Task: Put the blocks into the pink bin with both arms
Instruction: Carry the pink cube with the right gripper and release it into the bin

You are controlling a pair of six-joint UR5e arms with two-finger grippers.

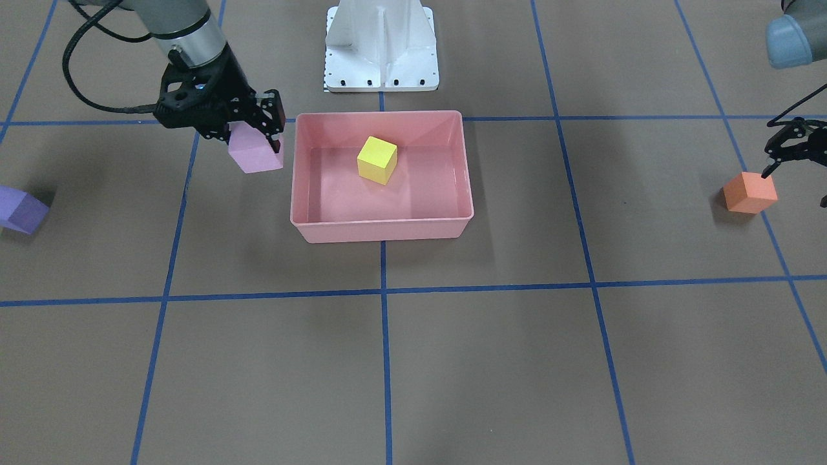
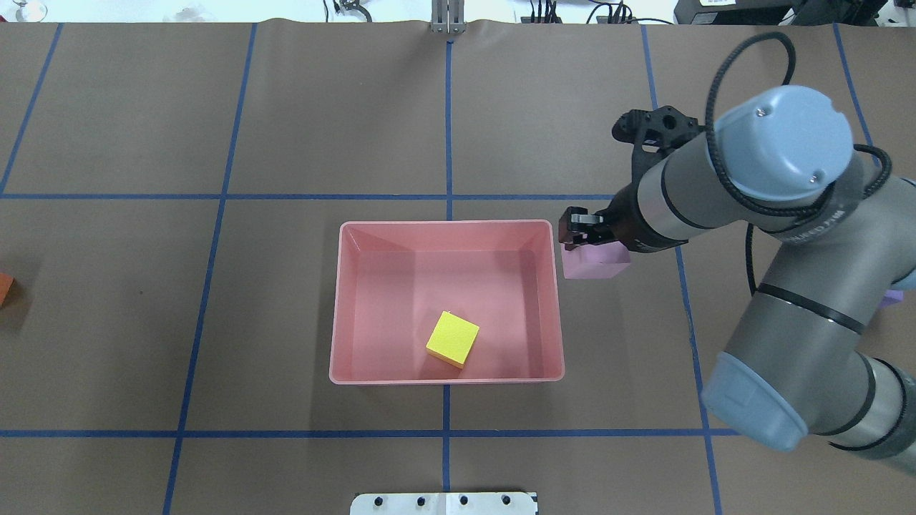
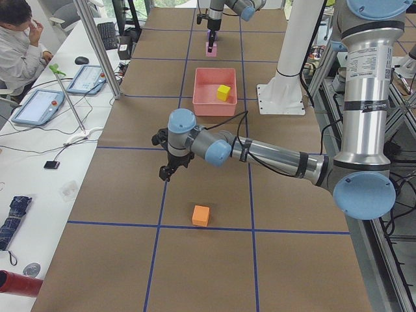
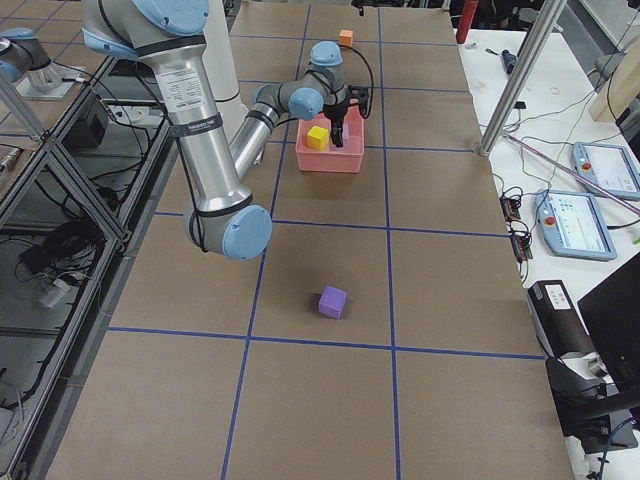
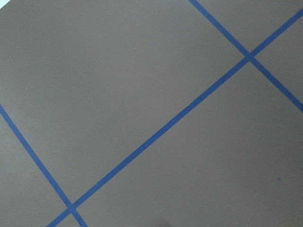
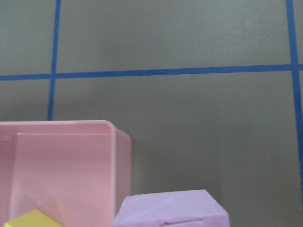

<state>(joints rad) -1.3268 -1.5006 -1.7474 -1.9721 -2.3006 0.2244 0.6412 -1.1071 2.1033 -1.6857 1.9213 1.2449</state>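
- Your right gripper (image 1: pixel 263 139) is closed on the light pink cube (image 1: pixel 254 155). The cube hangs under its fingers.
- In the overhead view, that cube is at about 2 o'clock from the middle of the pink bin (image 2: pixel 336 300). It is just outside the bin's wall, beside it and not over it.
- Your left gripper (image 3: pixel 169 168) is up above the desk (image 1: pixel 491 361). Its fingers look spread apart and it grips nothing.
- In the front-facing view, the orange cube (image 1: pixel 749 192) sits on the desk at about 8 o'clock from the left gripper. It is near one fingertip but not between the fingers.
- Count the cubes and you get four: one light pink, one orange, one yellow-green, one purple.
- There is one bin, and there are two arms with one gripper each.
- Only the yellow-green cube (image 2: pixel 452 338) is in the bin. In the overhead view it lies on the bin floor toward 6 o'clock, near that wall.
- The bin floor from the yellow-green cube up to the 12 o'clock wall is bare.
- The purple cube (image 4: pixel 332 301) lies alone on the desk, well apart from the bin, out on the right arm's side.
- The orange cube is well apart from the bin on the other side. The overhead view cuts it off at 9 o'clock.
- The white base (image 1: pixel 381 51) stands on the robot's side of the bin, with a strip of bare desk between them.
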